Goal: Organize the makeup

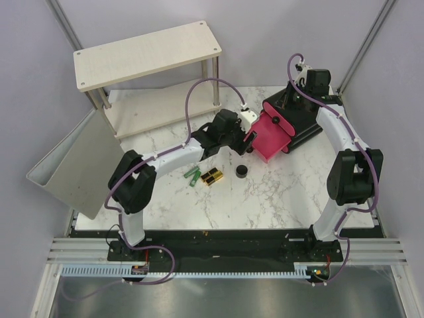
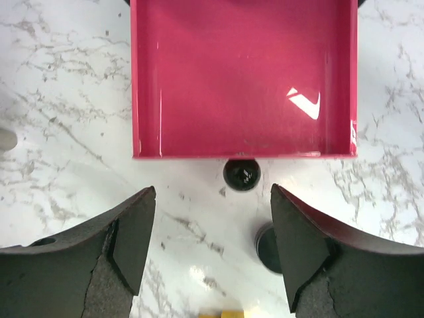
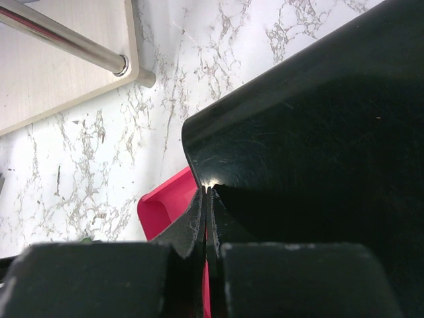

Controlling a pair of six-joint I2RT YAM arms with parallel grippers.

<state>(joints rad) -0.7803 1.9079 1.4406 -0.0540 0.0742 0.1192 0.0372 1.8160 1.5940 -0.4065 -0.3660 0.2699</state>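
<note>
The makeup lies on the marble table: green tubes, a black-and-gold case and a round black jar. My left gripper is open well above the table, in front of the pulled-out pink drawer, whose inside shows nothing. A small round black knob sits at the drawer's front, ahead of the left gripper and apart from it. The jar is partly hidden behind my right finger. My right gripper is shut, its tips against the black box.
The black box stands at the back right with the drawer sticking out toward the middle. A wooden shelf on metal legs stands at the back left. A grey bin leans at the table's left edge.
</note>
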